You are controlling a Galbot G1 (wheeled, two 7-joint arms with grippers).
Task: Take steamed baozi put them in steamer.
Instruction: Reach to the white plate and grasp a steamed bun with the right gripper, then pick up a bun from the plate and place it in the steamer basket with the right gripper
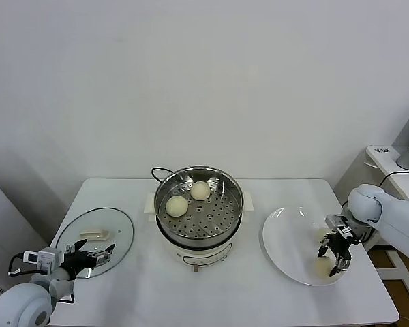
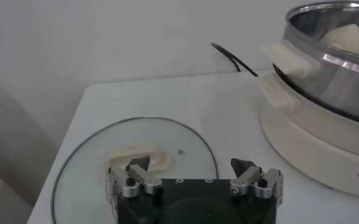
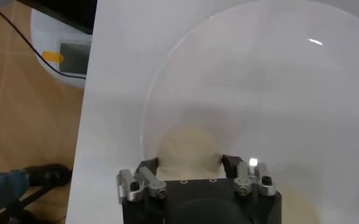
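Two steamed baozi [image 1: 176,205] [image 1: 200,190] lie on the perforated tray inside the steel steamer [image 1: 232,189]. Over the white plate [image 1: 279,238] at the right, my right gripper [image 1: 332,264] is closing its fingers around another baozi [image 3: 188,146], which still rests on the plate. A further pale bun [image 1: 320,236] shows partly behind that gripper. In the right wrist view the right gripper [image 3: 188,163] straddles the bun. My left gripper [image 1: 90,257] [image 2: 191,163] waits open and empty over the glass lid.
The glass lid [image 1: 119,228] with its white handle [image 2: 136,155] lies flat at the table's left. The steamer's black cord [image 2: 231,58] runs behind the pot. The table's right edge is close beside the plate, with floor and a stand beyond it.
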